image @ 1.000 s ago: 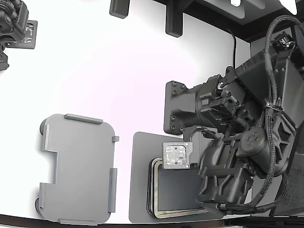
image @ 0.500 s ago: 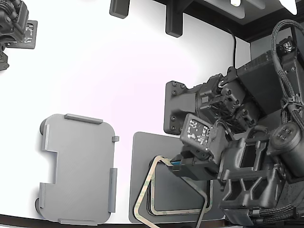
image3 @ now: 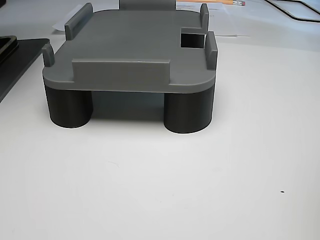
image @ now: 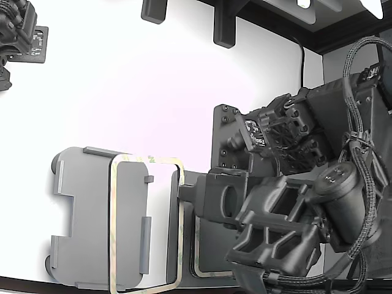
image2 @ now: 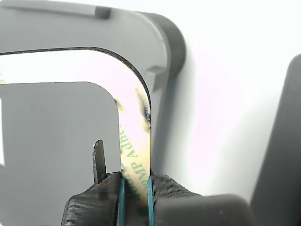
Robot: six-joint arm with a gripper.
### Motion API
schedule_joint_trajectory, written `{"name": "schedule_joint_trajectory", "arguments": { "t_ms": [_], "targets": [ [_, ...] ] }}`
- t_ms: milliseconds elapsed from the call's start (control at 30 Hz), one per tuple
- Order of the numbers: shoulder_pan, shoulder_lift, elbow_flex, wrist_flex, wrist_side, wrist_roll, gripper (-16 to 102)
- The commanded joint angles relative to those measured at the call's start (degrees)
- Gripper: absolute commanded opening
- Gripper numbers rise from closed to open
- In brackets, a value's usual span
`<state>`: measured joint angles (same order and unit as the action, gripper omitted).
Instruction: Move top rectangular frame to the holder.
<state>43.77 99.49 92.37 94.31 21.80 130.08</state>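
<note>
Top rectangular frame (image: 147,223) is lifted, carried flat by my gripper (image2: 135,200), jaws pinching one long side. In the exterior view it hangs partly over the holder (image: 92,208), overlapping the side toward 3 o'clock and overshooting that way.

Step in hand: transport, near placement. I judge the next move calls for shifting toward 9 o'clock, squaring the frame inside the raised tabs, then lowering.

Count: one frame held; remaining stack (image: 208,272) on the dark mat (image: 184,184), number unreadable. One holder, two legs visible in the other view.
</note>
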Motion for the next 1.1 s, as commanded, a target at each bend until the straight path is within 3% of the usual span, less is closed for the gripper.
{"name": "schedule_joint_trajectory", "arguments": {
  "t_ms": [0,500,1067],
  "targets": [
    [-1.41,-1.49,-3.6,0.0,0.35,3.69,-10],
    [-12.66,-9.93,-8.17,-5.8,-7.03,-7.12,-10],
    [-13.54,-13.27,-9.58,-6.15,-11.07,-8.26,-10]
  ]
}}
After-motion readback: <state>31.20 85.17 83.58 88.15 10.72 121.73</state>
